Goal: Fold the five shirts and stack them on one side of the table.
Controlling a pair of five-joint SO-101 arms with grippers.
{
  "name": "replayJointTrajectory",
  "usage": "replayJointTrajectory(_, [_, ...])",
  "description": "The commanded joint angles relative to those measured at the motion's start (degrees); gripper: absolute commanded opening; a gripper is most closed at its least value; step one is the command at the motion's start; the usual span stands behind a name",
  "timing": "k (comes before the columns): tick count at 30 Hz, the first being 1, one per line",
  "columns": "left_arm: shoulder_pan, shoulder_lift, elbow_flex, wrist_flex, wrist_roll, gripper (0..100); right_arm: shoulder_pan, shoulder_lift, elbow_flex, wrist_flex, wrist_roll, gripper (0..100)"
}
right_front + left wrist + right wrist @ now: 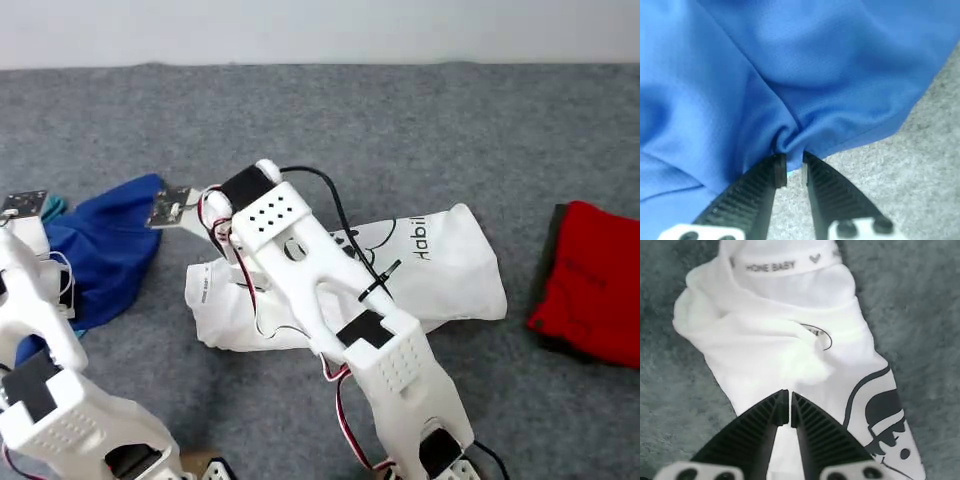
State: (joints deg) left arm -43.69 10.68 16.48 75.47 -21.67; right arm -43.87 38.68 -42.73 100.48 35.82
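Fig.: my L fingers point(765, 185) pinch blue shirt point(790, 75), prob. to spread it; R fingers point(765, 417) closed over white shirt point(780, 330); red shirt point(592, 280) at 3 o'clock.

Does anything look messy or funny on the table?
Yes. The white shirt in the middle lies crumpled and lopsided, not flat. The blue shirt on the left is bunched into a heap, and the left tool pinches a puckered fold of it. The red shirt on the right looks neatly folded.

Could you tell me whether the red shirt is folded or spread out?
Folded: the red shirt lies as a compact, straight-edged block, with no sleeves sticking out.
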Motion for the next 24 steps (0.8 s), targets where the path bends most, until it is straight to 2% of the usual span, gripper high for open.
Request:
replayJointTrajectory(1, [0.09, -0.35, -1.89, -0.97, -0.62, 7, -2.07, -3.82, -1.93, 2.59, -1.93, 0.9])
replayJointTrajectory(4, [0.18, -0.35, -1.89, -1.05, -0.62, 7, -2.51, -3.21, 0.7, 2.24, -1.41, 0.9])
replayJointTrajectory(9, [0.18, -0.35, -1.89, -1.14, -0.62, 7, 1.27, 4.44, 1.05, 0.22, 5.98, 0.9])
replayJointTrajectory(13, [0.18, -0.35, -1.89, -1.14, -0.62, 7, 3.91, 9.45, -7.56, -2.33, 9.14, 0.9])
replayJointTrajectory(17, [0.18, -0.35, -1.89, -0.97, -0.62, 7, 3.03, 13.14, -18.64, -3.74, 9.23, 0.9])
replayJointTrajectory(24, [0.0, -0.44, -1.89, -0.79, -0.62, 7, -0.66, 16.66, -28.48, 2.68, 8.79, 0.9])
